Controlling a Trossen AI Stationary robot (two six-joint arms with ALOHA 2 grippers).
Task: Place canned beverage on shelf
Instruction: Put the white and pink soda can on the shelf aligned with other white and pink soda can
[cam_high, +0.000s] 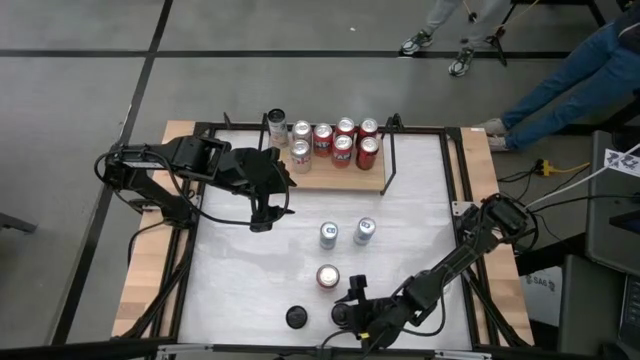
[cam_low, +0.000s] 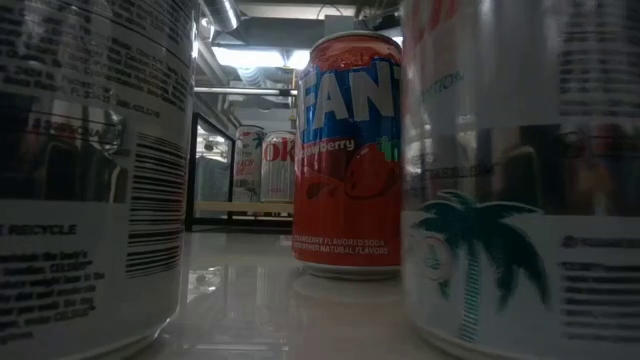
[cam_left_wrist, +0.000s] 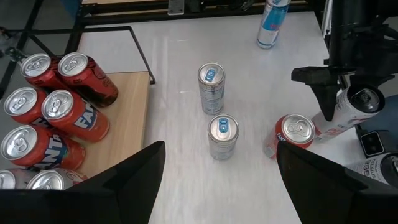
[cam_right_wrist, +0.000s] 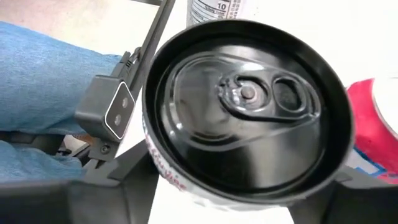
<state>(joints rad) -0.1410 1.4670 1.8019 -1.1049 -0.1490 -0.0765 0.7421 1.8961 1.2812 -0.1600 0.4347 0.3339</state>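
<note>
Item: black-topped can (cam_right_wrist: 245, 112), upright between your right gripper (cam_high: 352, 312) jaws, part-open and not visibly clamped; shelf (cam_high: 335, 180) lies far across.

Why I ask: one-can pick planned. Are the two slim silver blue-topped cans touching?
Apart. The high view shows white table between the left silver blue-topped can and the right silver blue-topped can.

Shelf (cam_high: 335, 177): pale matt wood board. Cans (cam_high: 343, 140): glossy metal, some red. Tabletop (cam_high: 420, 220): smooth, white, reflective.
</note>
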